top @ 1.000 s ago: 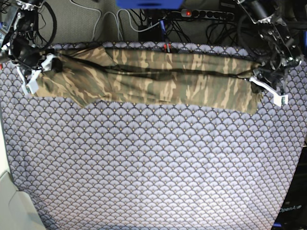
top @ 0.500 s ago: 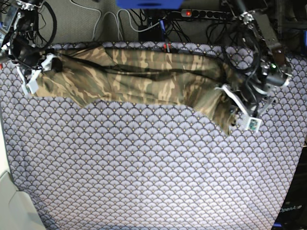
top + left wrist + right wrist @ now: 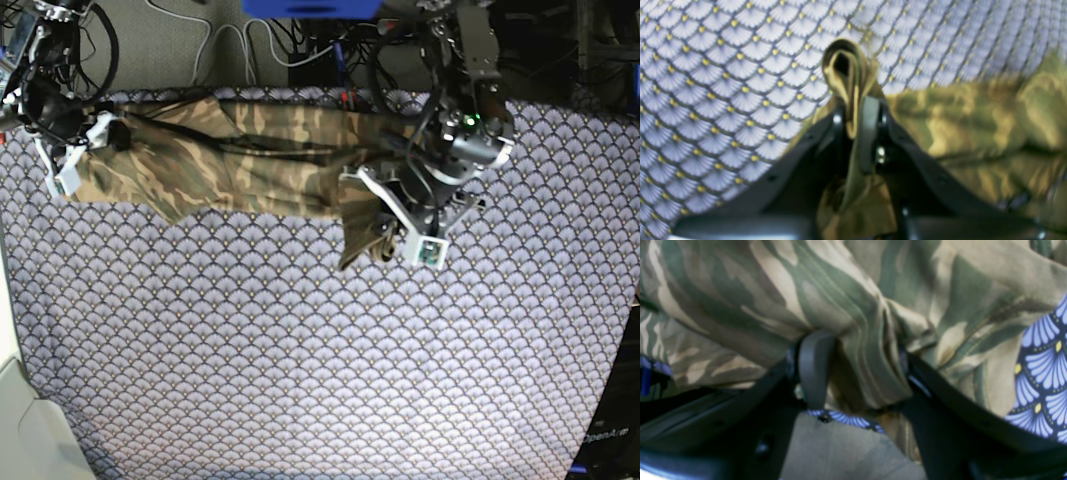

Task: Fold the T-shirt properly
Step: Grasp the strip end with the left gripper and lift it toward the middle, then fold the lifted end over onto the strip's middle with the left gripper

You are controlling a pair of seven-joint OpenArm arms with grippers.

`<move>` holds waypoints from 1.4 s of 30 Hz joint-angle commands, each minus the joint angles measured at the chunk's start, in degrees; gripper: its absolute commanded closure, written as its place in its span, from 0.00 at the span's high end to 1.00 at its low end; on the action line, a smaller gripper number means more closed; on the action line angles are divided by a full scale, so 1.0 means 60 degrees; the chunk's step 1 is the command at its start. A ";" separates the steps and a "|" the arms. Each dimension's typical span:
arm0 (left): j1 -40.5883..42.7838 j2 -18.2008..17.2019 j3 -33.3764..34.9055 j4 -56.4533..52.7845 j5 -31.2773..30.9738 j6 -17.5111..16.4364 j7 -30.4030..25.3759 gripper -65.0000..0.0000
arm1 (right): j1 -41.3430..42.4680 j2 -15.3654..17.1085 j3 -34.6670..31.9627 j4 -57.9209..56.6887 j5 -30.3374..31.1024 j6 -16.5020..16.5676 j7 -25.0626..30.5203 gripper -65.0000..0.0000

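The left gripper [image 3: 385, 230], clenched on one end of the T-shirt [image 3: 240, 160], has carried it from the far right edge toward the middle, so the crosswise fold is underway. Beyond, the right gripper [image 3: 85, 150] pinches the opposite end between wider jaws. No legible writing.

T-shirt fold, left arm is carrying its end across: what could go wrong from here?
1. The left gripper pinches only a thin bunched edge of the T-shirt; it may slip out mid-carry.
2. The carried end hangs crumpled below that gripper, so it could land bunched rather than flat.
3. The right gripper stands wide around thick gathered cloth; a tug may drag that end off line.
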 commanded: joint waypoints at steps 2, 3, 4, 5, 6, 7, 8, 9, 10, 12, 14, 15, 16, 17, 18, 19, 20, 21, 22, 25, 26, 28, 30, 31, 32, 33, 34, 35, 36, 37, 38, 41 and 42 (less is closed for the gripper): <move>0.0104 0.0061 0.0021 0.0231 -0.0038 0.0713 -0.0547 0.00 | 0.0074 0.0150 0.0046 0.0116 0.0041 0.0031 0.0141 0.43; 0.0221 0.0088 0.0021 0.0231 -0.0038 0.1079 -0.0693 0.00 | 0.0074 0.0164 0.0046 0.0116 0.0041 0.0031 0.0156 0.43; 0.0338 0.0088 0.0036 0.0231 -0.0038 0.1445 -0.0781 0.00 | 0.0074 0.0164 0.0046 0.0116 0.0041 0.0031 0.0156 0.43; 0.0456 0.0088 0.0036 0.0231 -0.0038 0.1738 -0.0825 0.00 | 0.0074 0.0164 0.0046 0.0116 0.0041 0.0031 0.0156 0.43; 0.0543 0.0088 0.0124 0.0231 -0.0038 0.1929 -0.0869 0.00 | 0.0074 0.0164 0.0046 0.0116 0.0041 0.0031 0.0170 0.43; 0.0631 0.0088 0.0358 0.0231 -0.0038 0.2193 -0.0898 0.00 | 0.0074 0.0164 0.0046 0.0116 0.0041 0.0031 0.0170 0.43; 0.0749 0.0088 0.0652 0.0245 -0.0038 0.2368 -0.0898 0.00 | 0.0074 0.0179 0.0046 0.0116 0.0041 0.0031 0.0170 0.43; 0.0866 0.0088 0.0930 0.0333 -0.0023 0.2559 -0.0898 0.00 | 0.0074 0.0194 0.0046 0.0116 0.0041 0.0031 0.0170 0.43; 0.0983 0.0088 0.1208 0.0392 0.0035 0.2749 -0.0898 0.00 | 0.0074 0.0194 0.0046 0.0116 0.0041 0.0031 0.0170 0.43; 0.1100 0.0088 0.1780 0.0421 0.0050 0.3145 -0.0928 0.00 | 0.0074 0.0208 0.0046 0.0116 0.0041 0.0031 0.0185 0.43; 0.1115 0.0088 0.2249 0.0392 0.0065 0.3482 -0.1162 0.00 | 0.0074 0.0208 0.0046 0.0116 0.0041 0.0031 0.0185 0.43; 0.1115 0.0088 0.2468 0.0363 0.0065 0.3643 -0.1265 0.00 | 0.0074 0.0208 0.0046 0.0116 0.0041 0.0031 0.0185 0.43; 0.1086 0.0088 0.2717 0.0348 0.0065 0.3790 -0.1294 0.00 | 0.0074 0.0208 0.0046 0.0116 0.0041 0.0031 0.0185 0.43; 0.1071 0.0088 0.2893 0.0319 0.0065 0.3907 -0.1309 0.00 | 0.0074 0.0208 0.0046 0.0116 0.0041 0.0031 0.0185 0.43; 0.1071 0.0088 0.3054 0.0289 0.0065 0.3980 -0.1323 0.00 | 0.0074 0.0208 0.0046 0.0116 0.0041 0.0031 0.0185 0.43; 0.1071 0.0088 0.3186 0.0216 0.0050 0.4024 -0.1338 0.00 | 0.0074 0.0208 0.0046 0.0116 0.0041 0.0031 0.0185 0.43; 0.1056 0.0088 0.3362 0.0128 -0.0009 0.4024 -0.1338 0.00 | 0.0074 0.0208 0.0046 0.0116 0.0041 0.0031 0.0185 0.43; 0.1056 0.0088 0.3553 -0.0004 0.0021 0.4024 -0.1338 0.00 | 0.0074 0.0208 0.0046 0.0116 0.0041 0.0031 0.0185 0.43; 0.1056 0.0088 0.3714 -0.0048 0.0006 0.4024 -0.1338 0.00 | 0.0074 0.0208 0.0046 0.0116 0.0041 0.0031 0.0185 0.43; 0.1071 0.0088 0.4051 -0.0106 0.0065 0.4024 -0.1353 0.00 | 0.0074 0.0208 0.0046 0.0116 0.0041 0.0031 0.0185 0.43; 0.1071 0.0088 0.4095 -0.0092 0.0065 0.4024 -0.1353 0.00 | 0.0074 0.0208 0.0032 0.0116 0.0041 0.0031 0.0185 0.43; 0.1086 0.0088 0.4036 0.0011 0.0065 0.4024 -0.1675 0.00 | 0.0074 0.0223 0.0032 0.0116 0.0041 0.0031 0.0185 0.43; 0.1203 0.0088 0.4051 0.0245 0.0065 0.4024 -0.2642 0.00 | 0.0074 0.0223 0.0032 0.0116 0.0041 0.0031 0.0185 0.43; 0.1393 0.0088 0.4065 0.0319 0.0065 0.4024 -0.3257 0.00 | 0.0074 0.0223 0.0032 0.0116 0.0041 0.0031 0.0185 0.43; 0.1598 0.0088 0.4065 0.0348 0.0065 0.4024 -0.3843 0.00 | 0.0074 0.0223 0.0032 0.0116 0.0041 0.0031 0.0185 0.43; 0.1701 0.0088 0.4065 0.0363 0.0065 0.4024 -0.4327 0.00 | 0.0074 0.0223 0.0032 0.0116 0.0041 0.0031 0.0185 0.43; 0.1774 0.0088 0.4065 0.0377 0.0065 0.4024 -0.4840 0.00 | 0.0074 0.0223 0.0032 0.0116 0.0041 0.0031 0.0185 0.43; 0.1774 0.0076 0.4051 0.0377 0.0065 0.4039 -0.5221 0.00 | 0.0074 0.0223 0.0032 0.0116 0.0041 0.0031 0.0185 0.43; 0.1774 0.0002 0.4036 0.0377 0.0065 0.4039 -0.5426 0.00 | 0.0074 0.0223 0.0032 0.0116 0.0041 0.0031 0.0185 0.43; 0.1774 -0.0012 0.4036 0.0377 0.0065 0.4068 -0.5455 0.00 | 0.0074 0.0223 0.0032 0.0116 0.0041 0.0031 0.0185 0.43; 0.1789 -0.0012 0.4065 0.0377 0.0065 0.4214 -0.5455 0.00 | 0.0074 0.0223 0.0032 0.0116 0.0041 0.0031 0.0185 0.43; 0.1774 -0.0042 0.4373 0.0333 0.0065 0.4566 -0.5470 0.00 | 0.0059 0.0223 0.0032 0.0116 0.0041 0.0031 0.0185 0.43; 0.1789 -0.0056 0.4461 0.0363 0.0065 0.4581 -0.5499 0.00 | 0.0059 0.0223 0.0032 0.0116 0.0041 0.0031 0.0185 0.43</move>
